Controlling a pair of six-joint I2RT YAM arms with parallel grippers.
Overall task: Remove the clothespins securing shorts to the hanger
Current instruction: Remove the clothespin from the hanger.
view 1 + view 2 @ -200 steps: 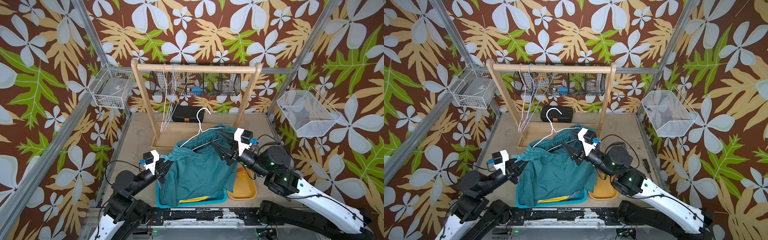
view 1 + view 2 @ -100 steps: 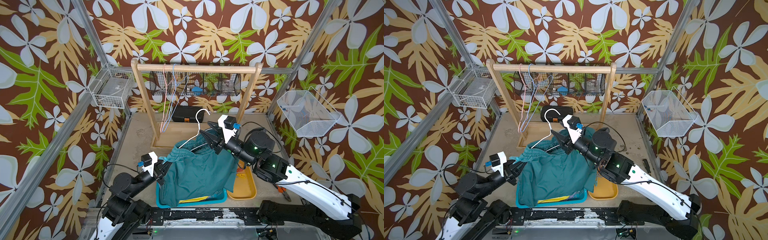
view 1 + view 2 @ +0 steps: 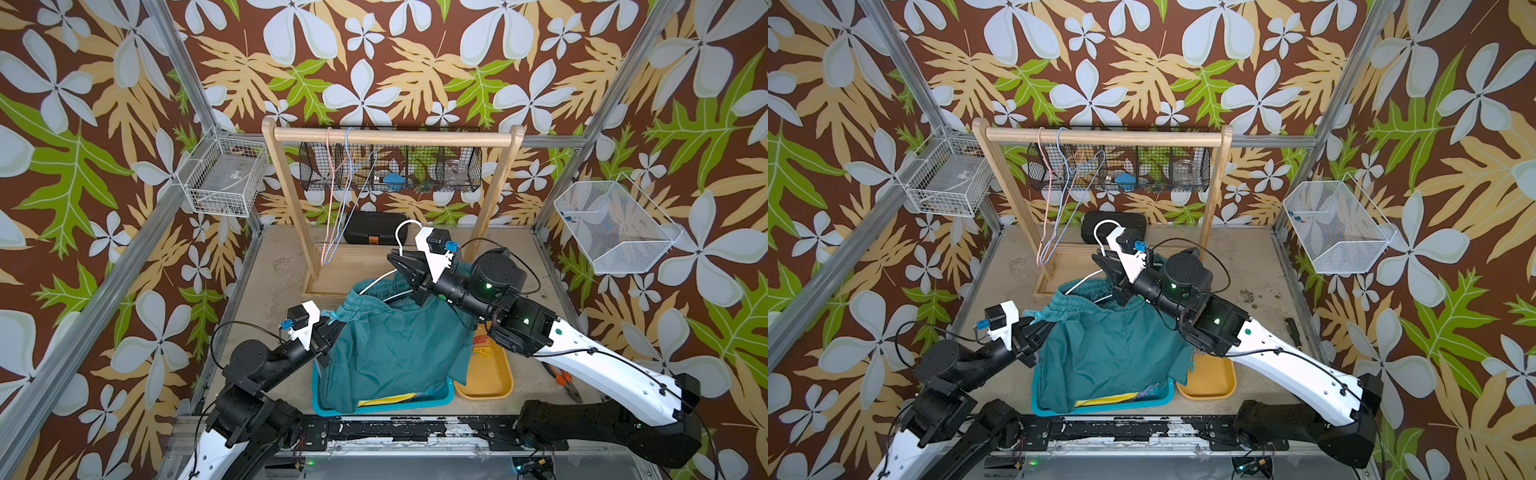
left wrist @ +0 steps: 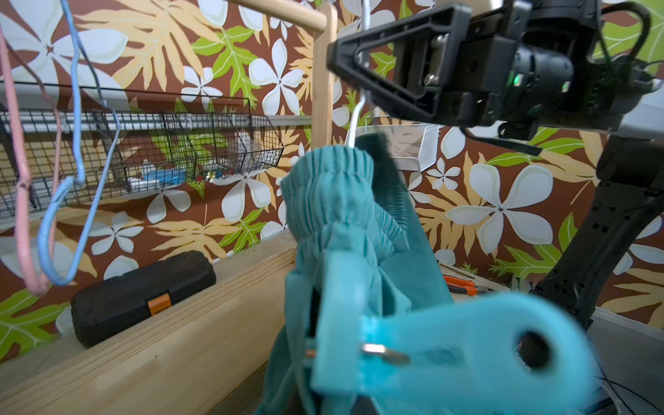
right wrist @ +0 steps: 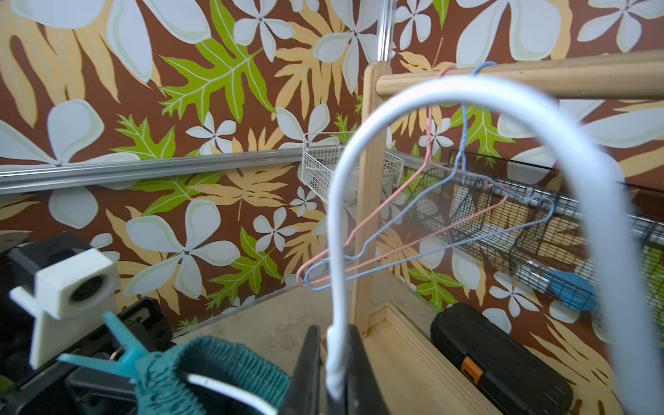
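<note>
Leaf-and-flower wallpaper (image 3: 374, 62) covers the walls around a sandy table (image 3: 282, 282). At the back of the table stands a wooden rack (image 3: 390, 136), with a pink hanger (image 4: 23, 185) and a blue hanger (image 4: 73, 61) hooked on its rail.

In front of the rack, the right fingers (image 3: 399, 262) are clamped tight on the neck of a white hanger (image 3: 402, 227). They grip just below its hook, which hangs free of the rail. Teal shorts (image 3: 390, 345) hang from this hanger. Their hem falls into a blue bin (image 3: 440, 395) at the table's near edge, over yellow shorts (image 3: 386, 400).

The left fingers (image 3: 327, 332) are closed on a teal clothespin (image 4: 449, 345) at the end of the gathered waistband on the left arm's side. The clothespin touches the fabric, but I cannot tell whether it bites it.

Just beside the bin sits a yellow tray (image 3: 486, 384) holding loose clothespins (image 3: 478, 351).
</note>
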